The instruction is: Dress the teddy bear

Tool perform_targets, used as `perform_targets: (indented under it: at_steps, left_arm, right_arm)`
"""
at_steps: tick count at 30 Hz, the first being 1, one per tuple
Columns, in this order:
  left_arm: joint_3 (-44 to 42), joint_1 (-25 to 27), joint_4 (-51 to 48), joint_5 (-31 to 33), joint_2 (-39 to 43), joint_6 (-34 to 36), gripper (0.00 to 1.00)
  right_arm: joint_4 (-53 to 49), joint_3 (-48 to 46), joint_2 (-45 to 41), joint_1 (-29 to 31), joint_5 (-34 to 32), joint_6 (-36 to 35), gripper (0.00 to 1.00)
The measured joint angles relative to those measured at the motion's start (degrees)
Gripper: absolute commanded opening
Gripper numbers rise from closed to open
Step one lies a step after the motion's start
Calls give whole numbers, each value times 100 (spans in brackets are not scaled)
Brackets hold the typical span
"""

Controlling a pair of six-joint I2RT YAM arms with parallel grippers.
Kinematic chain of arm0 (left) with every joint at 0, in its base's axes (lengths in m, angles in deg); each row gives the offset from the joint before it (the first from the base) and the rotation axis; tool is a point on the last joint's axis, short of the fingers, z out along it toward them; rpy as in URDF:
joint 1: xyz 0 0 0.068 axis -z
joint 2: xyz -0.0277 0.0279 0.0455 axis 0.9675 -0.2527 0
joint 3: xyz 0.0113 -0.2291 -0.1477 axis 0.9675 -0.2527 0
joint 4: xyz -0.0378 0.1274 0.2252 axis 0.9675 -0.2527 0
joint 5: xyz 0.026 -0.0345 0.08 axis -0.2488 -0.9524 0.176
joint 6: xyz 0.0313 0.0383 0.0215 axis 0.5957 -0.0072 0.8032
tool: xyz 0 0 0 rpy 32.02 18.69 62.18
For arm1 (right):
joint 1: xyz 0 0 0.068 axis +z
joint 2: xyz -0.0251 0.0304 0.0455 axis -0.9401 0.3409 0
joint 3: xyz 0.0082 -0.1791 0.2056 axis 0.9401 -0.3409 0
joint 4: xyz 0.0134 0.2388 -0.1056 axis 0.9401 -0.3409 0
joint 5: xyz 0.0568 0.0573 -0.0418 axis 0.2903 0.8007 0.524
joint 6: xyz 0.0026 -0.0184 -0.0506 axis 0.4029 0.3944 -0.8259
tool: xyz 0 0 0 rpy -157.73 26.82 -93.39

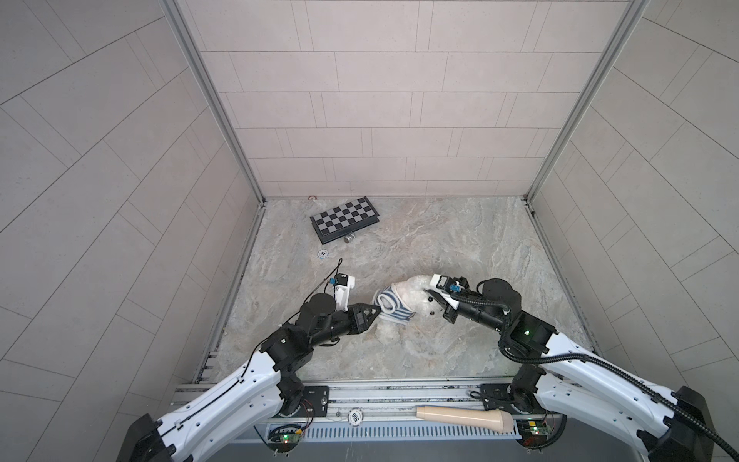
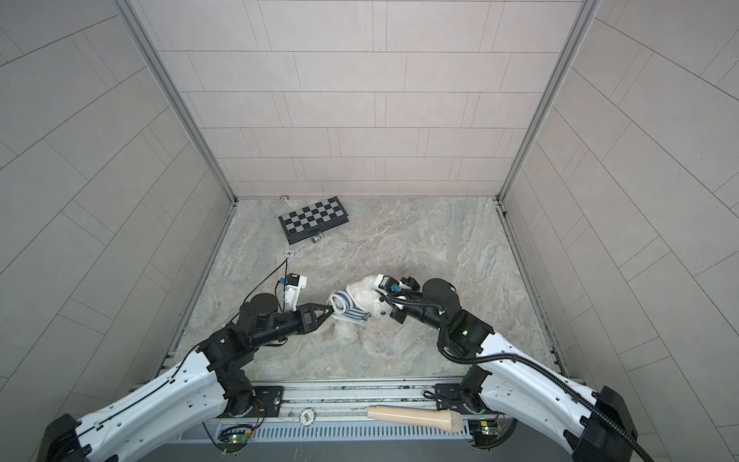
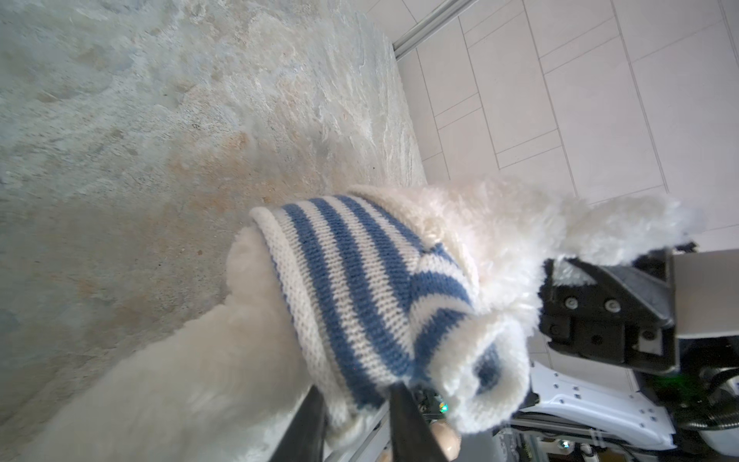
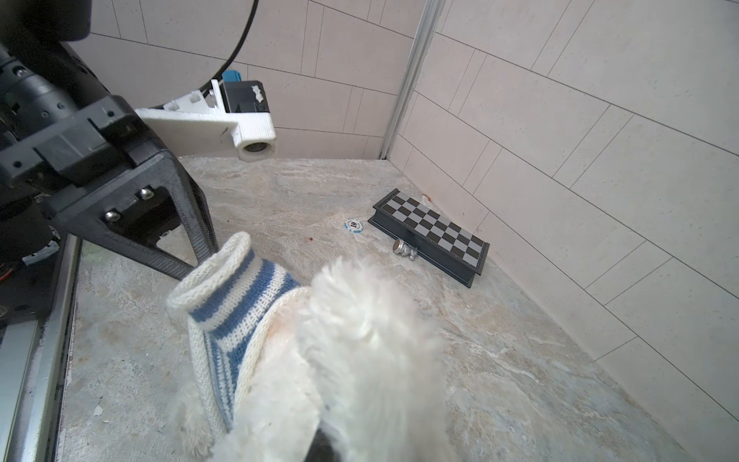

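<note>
The white fluffy teddy bear (image 1: 416, 290) (image 2: 366, 288) lies mid-table with a blue-and-white striped shirt (image 1: 390, 306) (image 3: 360, 288) (image 4: 236, 304) partly around its body. My left gripper (image 1: 375, 312) (image 3: 356, 420) meets the shirt from the left, and both dark fingers pinch the knit hem between them. My right gripper (image 1: 432, 298) (image 3: 550, 296) is shut on the bear's fluffy head end from the right. In the right wrist view white fur (image 4: 360, 340) hides those jaws. One sleeve opening (image 3: 492, 372) hangs loose.
A folded chessboard (image 1: 344, 219) lies at the back left, with a metal chess piece (image 1: 350, 239) beside it and a poker chip (image 1: 322, 253) nearer. A beige cylinder (image 1: 464, 418) and another chip (image 1: 355, 416) rest on the front rail. Tiled walls enclose three sides.
</note>
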Motion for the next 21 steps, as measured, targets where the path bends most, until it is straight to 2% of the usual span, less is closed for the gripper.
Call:
perform_targets:
  at_steps: [5,11,21]
  left_arm:
    - [-13,0,98,39,-7,-57,0]
    - [4,-44,-214,267,2,87,0]
    - [-76,-872,-573,249,39,446,0]
  right_arm:
    - [61,-28,-9,-4,-22,17,0]
    - [245,-205,-197,-4,33,46,0]
    - [317,-417,-535,2,494,31,0]
